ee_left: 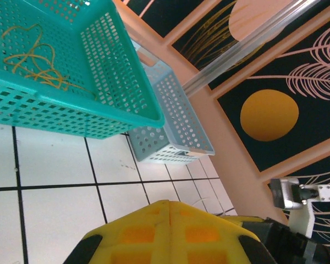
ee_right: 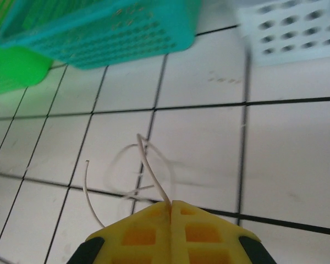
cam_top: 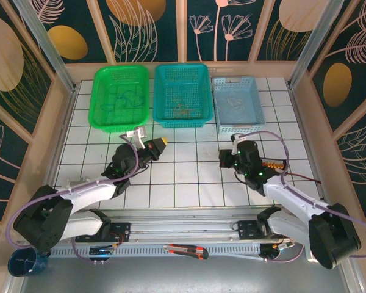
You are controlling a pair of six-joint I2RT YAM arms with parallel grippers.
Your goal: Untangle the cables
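Green basket (cam_top: 119, 126): bright green all over.
Teal basket (cam_top: 182, 122): teal mesh, and there's the yellow-tan cables (ee_left: 33, 60) inside.
Pale basket (cam_top: 241, 128): light blue-grey, dotted with holes.
Table (cam_top: 189, 174): white tiles, black grid lines.
Right gripper (ee_right: 170, 204): yellow, with an off-white cable (ee_right: 151, 170).
Left gripper (ee_left: 168, 204): yellow too, black behind.
Walls (cam_top: 24, 36): dark teal, gold discs, pink leaf outlines.
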